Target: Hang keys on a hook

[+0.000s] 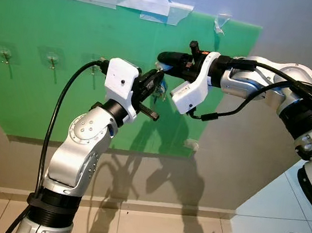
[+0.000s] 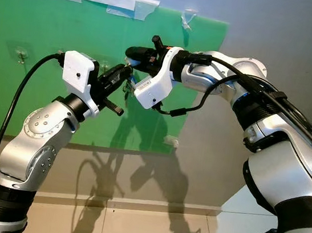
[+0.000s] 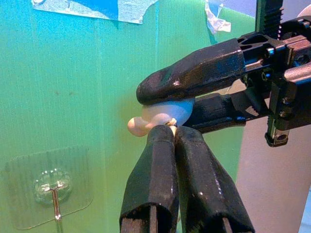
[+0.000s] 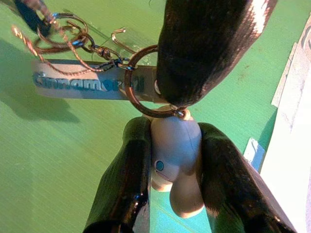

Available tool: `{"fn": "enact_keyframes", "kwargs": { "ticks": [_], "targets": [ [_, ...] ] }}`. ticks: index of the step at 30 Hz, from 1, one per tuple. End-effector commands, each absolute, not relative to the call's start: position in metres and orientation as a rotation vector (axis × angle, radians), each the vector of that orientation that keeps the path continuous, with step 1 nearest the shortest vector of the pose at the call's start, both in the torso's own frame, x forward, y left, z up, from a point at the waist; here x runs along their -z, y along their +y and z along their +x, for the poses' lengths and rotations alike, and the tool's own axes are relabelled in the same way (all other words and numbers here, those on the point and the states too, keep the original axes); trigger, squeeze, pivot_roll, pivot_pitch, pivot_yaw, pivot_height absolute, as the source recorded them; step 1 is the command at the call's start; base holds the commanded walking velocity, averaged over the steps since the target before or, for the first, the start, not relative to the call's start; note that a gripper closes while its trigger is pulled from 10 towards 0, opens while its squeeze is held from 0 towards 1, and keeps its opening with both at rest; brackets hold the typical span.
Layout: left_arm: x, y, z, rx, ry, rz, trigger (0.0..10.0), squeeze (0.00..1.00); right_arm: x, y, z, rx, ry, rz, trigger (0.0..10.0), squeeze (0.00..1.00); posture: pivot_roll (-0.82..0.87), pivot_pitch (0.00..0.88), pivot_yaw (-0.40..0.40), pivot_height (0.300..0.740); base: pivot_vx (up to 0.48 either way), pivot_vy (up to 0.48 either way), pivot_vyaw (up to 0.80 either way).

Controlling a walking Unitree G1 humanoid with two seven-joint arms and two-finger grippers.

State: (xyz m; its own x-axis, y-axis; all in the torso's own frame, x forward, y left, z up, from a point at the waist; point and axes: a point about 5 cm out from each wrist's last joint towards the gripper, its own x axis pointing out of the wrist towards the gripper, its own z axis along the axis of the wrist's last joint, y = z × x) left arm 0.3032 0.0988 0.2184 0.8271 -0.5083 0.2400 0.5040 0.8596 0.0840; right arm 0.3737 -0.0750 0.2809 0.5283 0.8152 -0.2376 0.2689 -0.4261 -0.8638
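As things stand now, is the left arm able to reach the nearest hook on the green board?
Probably yes. The left gripper is already raised beside the green board, and the nearest hook sits on bare board with nothing in front of it. But its fingers are shut on the key ring, whose white charm the right gripper holds.

Indoor test corner w/ taped green board (image 1: 64, 70), stick-on hooks (image 1: 52, 60), tiled floor (image 1: 158, 232).
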Motion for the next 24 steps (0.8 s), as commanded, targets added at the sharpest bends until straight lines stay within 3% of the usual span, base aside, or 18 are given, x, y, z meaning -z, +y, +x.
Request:
{"fn": "enact_keyframes", "kwargs": {
  "ticks": [1, 2, 4, 5, 9, 11, 12, 24],
  "targets": [
    [-0.229, 0.095, 0.303, 0.561, -0.311, 0.011, 0.0, 0.00, -0.286, -0.081, 0.377, -0.815, -0.857, -1.969, 0.0, 0.00, -0.08, 0.000, -0.019, 0.740, 0.000, 0.000, 0.00],
    [-0.229, 0.096, 0.302, 0.562, -0.313, 0.008, 0.0, 0.00, -0.286, -0.082, 0.378, -0.801, -0.845, -1.971, 4.0, 0.00, -0.08, 0.000, -0.021, 0.740, 0.000, 0.000, 0.00],
    [-0.229, 0.096, 0.302, 0.561, -0.314, 0.007, 0.0, 0.00, -0.287, -0.083, 0.379, -0.793, -0.841, -1.972, 4.0, 0.00, -0.08, 0.000, -0.021, 0.740, 0.000, 0.000, 0.00],
    [-0.230, 0.096, 0.301, 0.561, -0.317, 0.007, 0.0, 0.00, -0.287, -0.083, 0.380, -0.778, -0.831, -1.958, 10.0, 0.00, -0.08, 0.000, -0.022, 0.740, 0.000, 0.000, 0.00],
    [-0.231, 0.097, 0.301, 0.561, -0.322, 0.008, 0.0, 0.00, -0.288, -0.084, 0.381, -0.752, -0.818, -1.924, 10.0, 0.00, -0.08, 0.000, -0.024, 0.740, 0.000, 0.000, 0.00],
    [-0.232, 0.098, 0.301, 0.560, -0.326, 0.008, 0.0, 0.00, -0.290, -0.087, 0.385, -0.700, -0.769, -1.825, 10.0, 0.00, -0.08, 0.000, -0.024, 0.740, 0.000, 0.000, 0.00],
    [-0.233, 0.098, 0.301, 0.559, -0.326, 0.008, 0.0, 0.00, -0.289, -0.087, 0.386, -0.699, -0.750, -1.793, 10.0, 1.00, -0.08, 0.000, -0.024, 0.740, 0.000, 0.000, 0.00],
    [-0.233, 0.099, 0.302, 0.563, -0.323, 0.008, 0.0, 0.00, -0.274, -0.091, 0.386, -0.658, -0.701, -1.727, 10.0, 1.00, -0.08, 0.000, -0.018, 0.740, 0.000, 0.000, 0.00]
  ]
}}
